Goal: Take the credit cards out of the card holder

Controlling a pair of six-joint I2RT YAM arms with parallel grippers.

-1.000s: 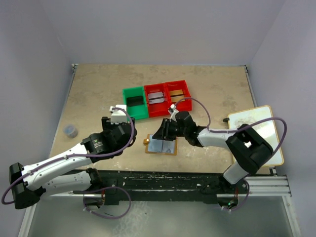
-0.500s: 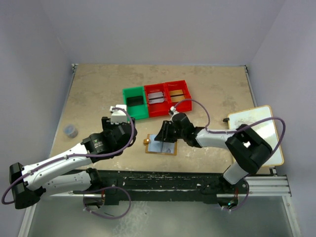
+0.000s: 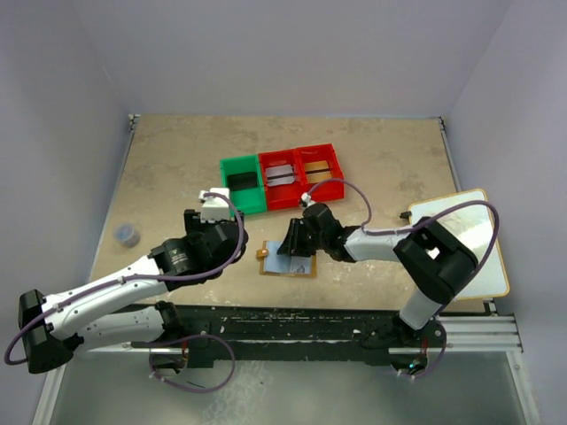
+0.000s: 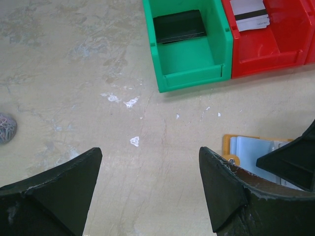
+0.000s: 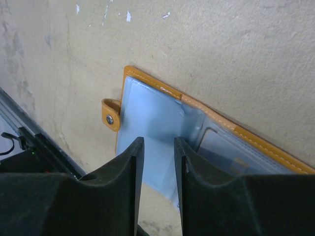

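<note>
Overhanging card holder (image 5: 147,115): right tool (image 5: 155,143)

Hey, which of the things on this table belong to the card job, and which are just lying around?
Part of the job:
- card holder, lying open on the table
- black card in the green bin
- pale card in the red bin

Just lying about:
- white board
- small grey object

We identify one green bin (image 3: 251,204) beside two red bins (image 3: 282,200) mid-counter (image 3: 177,159), white tan-edged board (image 3: 452,211) right, small grey object (image 3: 128,235) left.
</note>
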